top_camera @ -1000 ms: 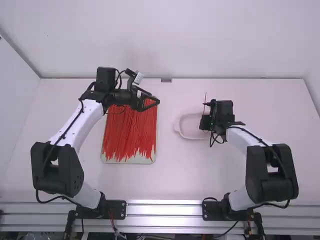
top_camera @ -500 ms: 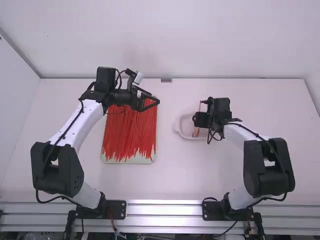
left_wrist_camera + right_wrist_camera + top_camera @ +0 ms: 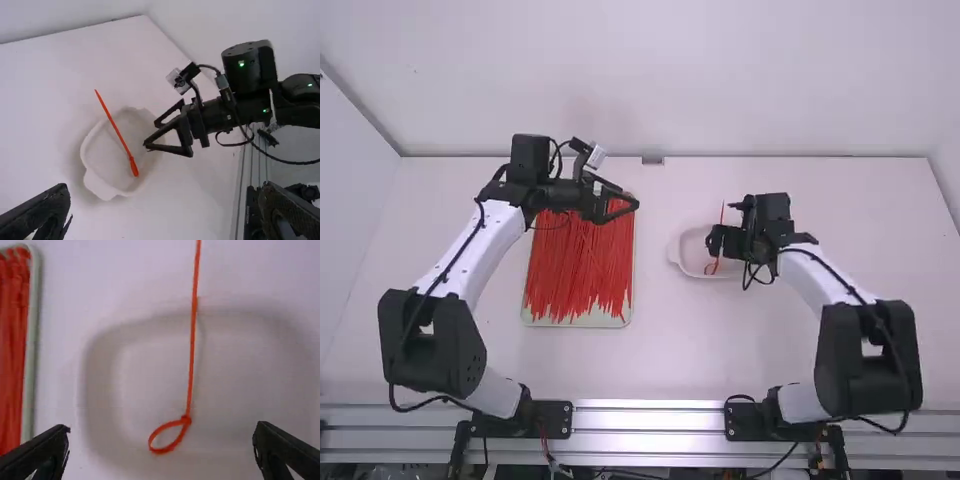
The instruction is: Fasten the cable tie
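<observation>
Right wrist view: the looped cable tie lies free in the white dish on the counter, judged finished. The right end effector hovers spread above it. The left end effector, also spread, waits over the red spare ties, probably for another.

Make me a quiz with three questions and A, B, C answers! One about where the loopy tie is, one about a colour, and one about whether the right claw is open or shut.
1. Where is the looped cable tie?
A) on the pile of loose ties
B) in the white dish
C) hanging from the right gripper

2. What colour is that pile?
A) blue
B) green
C) red

3. The right gripper is:
A) open
B) shut on the tie
C) shut on the dish

Answers: 1 B, its loop lies inside the dish. 2 C, every strip is red. 3 A, its fingers stand wide apart, holding nothing.
</observation>
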